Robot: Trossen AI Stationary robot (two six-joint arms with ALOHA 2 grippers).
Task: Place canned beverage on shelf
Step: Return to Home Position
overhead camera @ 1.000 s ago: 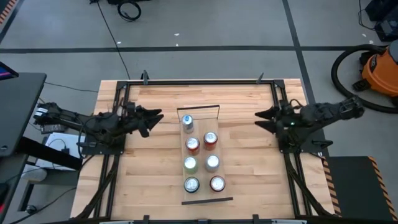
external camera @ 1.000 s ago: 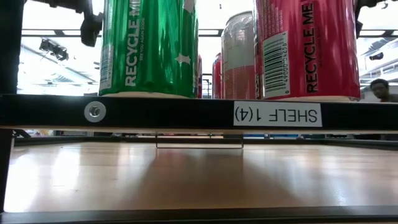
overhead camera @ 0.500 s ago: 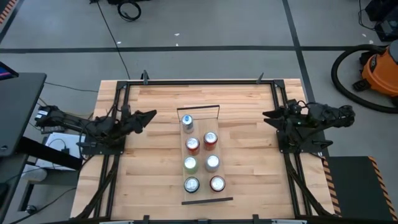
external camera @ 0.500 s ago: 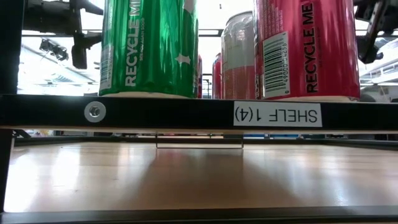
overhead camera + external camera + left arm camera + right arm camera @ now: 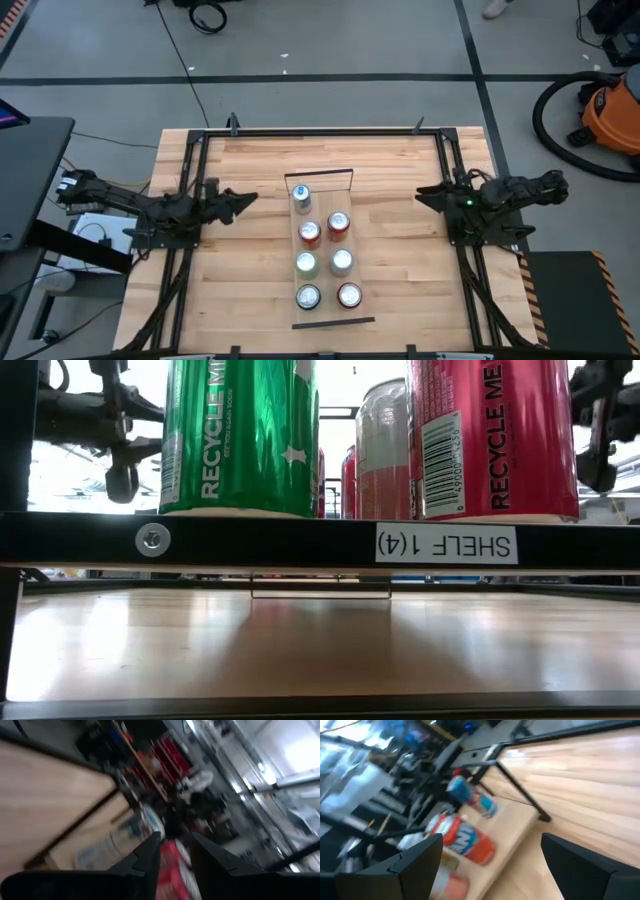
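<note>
- Shelf [image 5: 334, 195]: mid-table [image 5: 400, 290], long way running far edge to near edge. 7 cans upright on it, 2 rows.
- Green can [image 5: 306, 264]: left row, just behind the near-end can, red can [image 5: 310, 233] behind it.
- Left gripper [image 5: 240, 200]: btwn table's left edge and shelf, apart from the cans. Fingers narrowly apart, empty.
- Right gripper [image 5: 425, 194]: near right edge, fingers wide apart, empty.

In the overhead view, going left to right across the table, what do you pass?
Left gripper → shelf with its cans → right gripper → off the table, the orange vacuum.
</note>
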